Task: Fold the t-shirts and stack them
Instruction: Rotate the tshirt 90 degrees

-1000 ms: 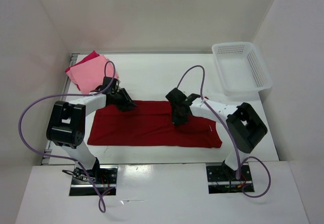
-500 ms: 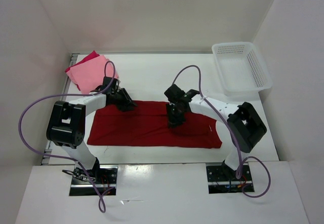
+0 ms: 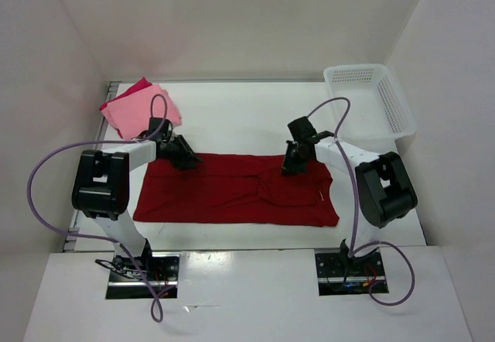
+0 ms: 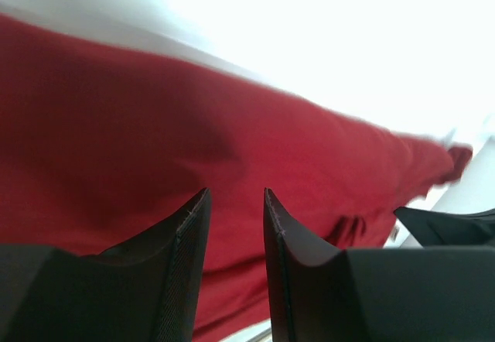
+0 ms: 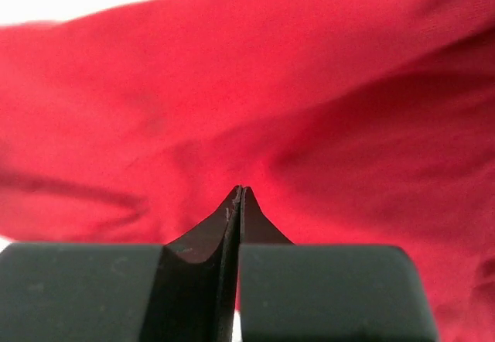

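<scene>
While the dark red t-shirt [image 3: 236, 191] lies spread mid-table, you have the white basket [image 3: 370, 106] far right and the salmon t-shirt [image 3: 139, 114] far left, hiding most of the crimson-pink t-shirt [image 3: 133, 88]. At the dark red t-shirt's far edge, the left gripper [image 3: 184, 156] gapes empty and the right gripper [image 3: 290, 162] is clamped tight; any pinched cloth is unclear.

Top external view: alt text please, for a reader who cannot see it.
A dark red t-shirt lies flat in a long band on a white table, the left claw at its far-left corner, the right claw on its far edge near the right end. Pink shirts sit at the table's far-left corner, a white basket at far right.
</scene>
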Action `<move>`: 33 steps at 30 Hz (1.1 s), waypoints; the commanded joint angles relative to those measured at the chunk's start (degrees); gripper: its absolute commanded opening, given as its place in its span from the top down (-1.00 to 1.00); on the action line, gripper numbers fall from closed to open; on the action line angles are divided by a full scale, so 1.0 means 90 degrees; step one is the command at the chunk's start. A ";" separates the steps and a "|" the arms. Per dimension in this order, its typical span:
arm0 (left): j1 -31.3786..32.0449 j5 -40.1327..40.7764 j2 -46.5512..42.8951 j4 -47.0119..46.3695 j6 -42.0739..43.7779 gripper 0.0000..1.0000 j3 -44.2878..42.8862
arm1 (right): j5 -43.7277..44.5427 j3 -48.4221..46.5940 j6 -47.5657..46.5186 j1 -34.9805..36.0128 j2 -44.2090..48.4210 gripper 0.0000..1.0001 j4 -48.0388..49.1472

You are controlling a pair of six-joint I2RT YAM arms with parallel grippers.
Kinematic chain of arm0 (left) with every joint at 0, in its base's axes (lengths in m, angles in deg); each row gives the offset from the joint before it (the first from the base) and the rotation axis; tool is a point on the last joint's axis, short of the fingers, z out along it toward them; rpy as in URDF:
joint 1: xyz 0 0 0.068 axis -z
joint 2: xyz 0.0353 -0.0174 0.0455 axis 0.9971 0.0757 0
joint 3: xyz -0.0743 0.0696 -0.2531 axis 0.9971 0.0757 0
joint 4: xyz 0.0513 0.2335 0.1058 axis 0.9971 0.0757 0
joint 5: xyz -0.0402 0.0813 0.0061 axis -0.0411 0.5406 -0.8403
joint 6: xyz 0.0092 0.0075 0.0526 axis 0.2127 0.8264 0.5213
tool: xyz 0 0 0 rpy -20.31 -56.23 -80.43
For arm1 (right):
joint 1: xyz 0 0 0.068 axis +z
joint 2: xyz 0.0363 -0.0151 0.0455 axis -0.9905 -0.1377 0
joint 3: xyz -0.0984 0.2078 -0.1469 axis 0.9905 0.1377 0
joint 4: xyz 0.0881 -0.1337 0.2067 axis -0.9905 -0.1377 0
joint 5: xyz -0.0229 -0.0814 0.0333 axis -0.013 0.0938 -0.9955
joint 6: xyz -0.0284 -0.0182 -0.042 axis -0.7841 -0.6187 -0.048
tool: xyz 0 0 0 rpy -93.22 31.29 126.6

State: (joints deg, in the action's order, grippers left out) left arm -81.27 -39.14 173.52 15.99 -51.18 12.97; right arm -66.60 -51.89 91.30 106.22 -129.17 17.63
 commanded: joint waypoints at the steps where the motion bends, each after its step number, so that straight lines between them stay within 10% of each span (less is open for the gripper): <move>1: -0.0496 -0.0156 0.0136 0.0041 0.0155 0.18 0.0151 | 0.0443 0.0218 0.0413 -0.0162 -0.0361 1.00 0.0848; 10: -0.1512 -0.0254 -0.0839 0.0120 -0.0274 0.27 0.1215 | 0.0415 -0.1399 0.1224 -0.0309 -0.2264 0.99 0.1045; 18: -0.0343 -0.0138 -0.2461 0.0607 -0.0089 0.25 0.0846 | 0.0064 -0.8727 0.0659 -0.0309 -0.5712 0.96 -0.0966; 22: -0.0019 0.0165 -0.2803 0.0774 0.0058 0.34 0.0718 | 0.0063 -1.0376 0.0015 -0.0163 -0.5754 0.87 -0.1934; 25: -0.0018 0.0166 -0.2862 0.0842 0.0214 0.54 0.0718 | 0.0091 -1.0428 -0.0347 -0.0016 -0.5081 0.69 -0.2091; 29: -0.0018 0.0293 -0.2930 0.0979 0.0420 0.78 0.0660 | 0.0209 -0.6898 -0.0718 0.0062 -0.3287 0.60 -0.0723; 33: -0.0018 0.0351 -0.2931 0.0979 0.0644 0.83 0.0514 | 0.0170 -0.3986 -0.0563 -0.0492 -0.1654 1.00 0.0309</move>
State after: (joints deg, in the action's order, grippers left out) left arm -81.45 -36.98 148.61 24.34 -48.25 20.22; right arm -66.14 -99.63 87.44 105.68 -148.84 13.17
